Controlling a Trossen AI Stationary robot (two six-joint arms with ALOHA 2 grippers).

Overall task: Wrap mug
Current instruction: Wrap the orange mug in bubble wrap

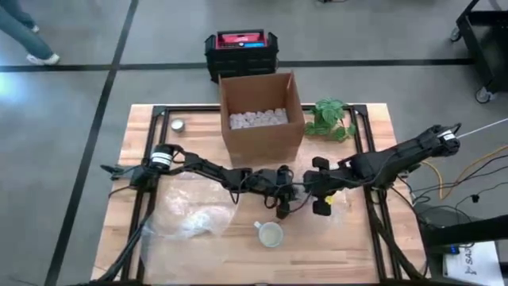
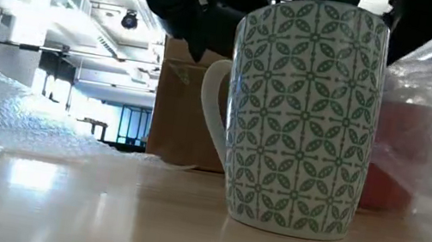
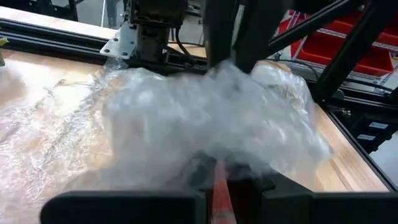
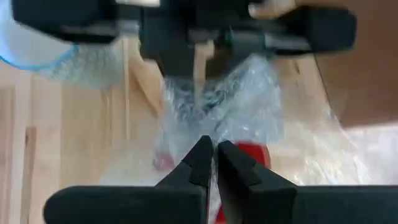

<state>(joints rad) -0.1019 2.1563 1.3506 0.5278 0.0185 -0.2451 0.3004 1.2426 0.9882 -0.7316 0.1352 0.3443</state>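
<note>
Both tools, left tool (image 1: 282,208) and right tool (image 1: 321,205), look pinched shut on the bubble wrap (image 3: 205,118), probably wrapping it around the red mug, with another mug (image 1: 270,233) sitting bare nearby.

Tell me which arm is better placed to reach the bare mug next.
Probably left. The left pincer hangs closer to the mug, just behind it; the right pincer is farther and shut on wrap.

You have a glossy ceramic mug (image 2: 303,117), crinkled clear plastic bubble wrap (image 3: 205,124), a matt cardboard box (image 1: 260,119), and a smooth wooden table (image 1: 373,246).
</note>
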